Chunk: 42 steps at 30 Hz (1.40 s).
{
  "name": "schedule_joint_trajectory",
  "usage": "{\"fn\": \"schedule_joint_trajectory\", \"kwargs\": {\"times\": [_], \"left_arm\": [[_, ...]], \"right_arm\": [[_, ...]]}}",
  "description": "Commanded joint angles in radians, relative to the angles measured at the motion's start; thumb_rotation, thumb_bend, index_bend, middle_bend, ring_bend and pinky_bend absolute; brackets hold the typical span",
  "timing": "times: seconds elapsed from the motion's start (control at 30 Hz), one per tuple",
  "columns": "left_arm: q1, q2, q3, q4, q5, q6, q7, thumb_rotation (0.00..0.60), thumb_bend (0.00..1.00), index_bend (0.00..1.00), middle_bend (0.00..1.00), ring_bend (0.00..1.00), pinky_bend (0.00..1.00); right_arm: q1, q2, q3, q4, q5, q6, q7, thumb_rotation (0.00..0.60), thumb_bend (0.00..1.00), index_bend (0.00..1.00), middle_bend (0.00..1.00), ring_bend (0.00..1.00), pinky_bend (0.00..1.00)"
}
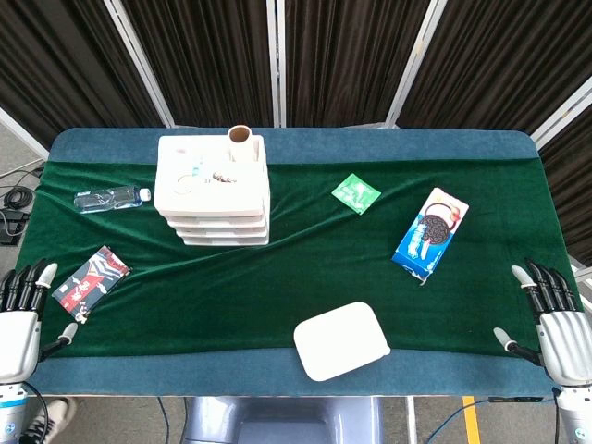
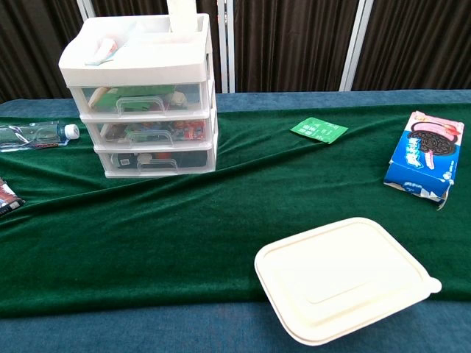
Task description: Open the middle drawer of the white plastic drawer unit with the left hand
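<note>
The white plastic drawer unit (image 1: 213, 190) (image 2: 143, 95) stands at the back left of the green cloth. Its three clear-fronted drawers are pushed in; the middle drawer (image 2: 156, 132) shows colourful contents behind its handle. My left hand (image 1: 20, 319) lies at the table's front left corner, fingers spread and holding nothing, well away from the unit. My right hand (image 1: 555, 314) rests at the front right corner, also spread and empty. Neither hand shows in the chest view.
A cardboard tube (image 1: 240, 141) stands on the unit's top. A water bottle (image 1: 111, 198) lies left of the unit, a snack packet (image 1: 91, 281) near my left hand. A white lidded box (image 1: 340, 340), a green packet (image 1: 356, 193) and a blue cookie box (image 1: 430, 233) lie to the right.
</note>
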<state>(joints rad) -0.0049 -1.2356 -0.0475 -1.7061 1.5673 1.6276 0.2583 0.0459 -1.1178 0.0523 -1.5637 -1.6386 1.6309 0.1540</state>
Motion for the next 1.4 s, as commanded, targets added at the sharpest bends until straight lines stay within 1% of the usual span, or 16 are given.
{"fn": "schedule_joint_trajectory", "kwargs": {"times": [0.03, 0.57, 0.7, 0.77, 0.8, 0.83, 0.87, 0.9, 0.93, 1.0, 1.03, 1.07, 1.17, 1.3, 1.4], "left_arm": [[0.001, 0.000, 0.000, -0.001, -0.001, 0.000, 0.001, 0.600, 0.22, 0.00, 0.00, 0.00, 0.00], [-0.008, 0.009, 0.007, -0.006, 0.001, -0.022, -0.013, 0.600, 0.22, 0.00, 0.00, 0.00, 0.00], [-0.013, 0.012, 0.006, -0.019, 0.021, -0.014, -0.051, 0.600, 0.23, 0.00, 0.00, 0.00, 0.00], [-0.018, 0.011, 0.004, -0.020, 0.036, -0.010, -0.082, 0.600, 0.25, 0.00, 0.00, 0.00, 0.02], [-0.021, 0.010, 0.002, -0.022, 0.038, -0.010, -0.100, 0.600, 0.28, 0.00, 0.05, 0.03, 0.08], [-0.025, 0.010, 0.002, -0.024, 0.039, -0.016, -0.122, 0.600, 0.32, 0.00, 0.14, 0.09, 0.17], [-0.030, 0.013, 0.003, -0.031, 0.037, -0.027, -0.150, 0.600, 0.35, 0.00, 0.21, 0.15, 0.24], [-0.037, 0.018, 0.006, -0.039, 0.033, -0.043, -0.185, 0.600, 0.40, 0.00, 0.35, 0.26, 0.33], [-0.047, 0.026, 0.013, -0.054, 0.030, -0.069, -0.230, 0.600, 0.44, 0.00, 0.46, 0.35, 0.40], [-0.070, 0.049, 0.021, -0.079, 0.024, -0.121, -0.325, 0.600, 0.52, 0.00, 0.59, 0.46, 0.48], [-0.080, 0.056, 0.024, -0.089, 0.020, -0.143, -0.366, 0.600, 0.55, 0.00, 0.63, 0.50, 0.51], [-0.098, 0.064, 0.025, -0.104, 0.012, -0.178, -0.428, 0.600, 0.57, 0.00, 0.65, 0.52, 0.52], [-0.148, 0.098, 0.027, -0.132, -0.017, -0.280, -0.555, 0.600, 0.64, 0.00, 0.71, 0.57, 0.56], [-0.215, 0.115, 0.012, -0.146, -0.052, -0.395, -0.656, 0.600, 0.74, 0.00, 0.74, 0.60, 0.59], [-0.264, 0.113, -0.001, -0.133, -0.068, -0.470, -0.747, 0.600, 0.80, 0.00, 0.75, 0.62, 0.62]], "right_arm": [[-0.001, 0.001, -0.001, 0.000, 0.000, 0.000, 0.002, 0.600, 0.08, 0.05, 0.00, 0.00, 0.00], [0.001, 0.000, 0.002, -0.002, 0.001, 0.000, 0.001, 0.600, 0.08, 0.05, 0.00, 0.00, 0.00], [-0.002, 0.003, 0.001, 0.000, 0.003, 0.003, 0.008, 0.600, 0.08, 0.05, 0.00, 0.00, 0.00], [-0.003, 0.006, 0.003, 0.000, 0.006, 0.003, 0.015, 0.600, 0.08, 0.05, 0.00, 0.00, 0.00], [-0.004, 0.006, 0.003, 0.000, 0.006, 0.005, 0.017, 0.600, 0.08, 0.05, 0.00, 0.00, 0.00], [-0.005, 0.007, 0.003, 0.000, 0.006, 0.007, 0.019, 0.600, 0.08, 0.05, 0.00, 0.00, 0.00], [-0.005, 0.008, 0.003, 0.000, 0.005, 0.008, 0.021, 0.600, 0.08, 0.05, 0.00, 0.00, 0.00], [-0.005, 0.008, 0.003, 0.000, 0.004, 0.010, 0.021, 0.600, 0.08, 0.05, 0.00, 0.00, 0.00], [-0.006, 0.008, 0.003, 0.000, 0.003, 0.010, 0.021, 0.600, 0.08, 0.05, 0.00, 0.00, 0.00], [-0.005, 0.007, 0.003, -0.001, 0.002, 0.010, 0.019, 0.600, 0.08, 0.05, 0.00, 0.00, 0.00], [-0.005, 0.007, 0.003, -0.001, 0.002, 0.009, 0.018, 0.600, 0.08, 0.05, 0.00, 0.00, 0.00], [-0.005, 0.007, 0.003, -0.002, 0.002, 0.009, 0.018, 0.600, 0.08, 0.05, 0.00, 0.00, 0.00], [-0.006, 0.008, 0.003, -0.003, 0.002, 0.011, 0.020, 0.600, 0.08, 0.05, 0.00, 0.00, 0.00], [-0.007, 0.011, 0.004, -0.003, 0.003, 0.013, 0.027, 0.600, 0.08, 0.05, 0.00, 0.00, 0.00], [-0.008, 0.013, 0.005, -0.003, 0.004, 0.016, 0.033, 0.600, 0.08, 0.05, 0.00, 0.00, 0.00]]}}
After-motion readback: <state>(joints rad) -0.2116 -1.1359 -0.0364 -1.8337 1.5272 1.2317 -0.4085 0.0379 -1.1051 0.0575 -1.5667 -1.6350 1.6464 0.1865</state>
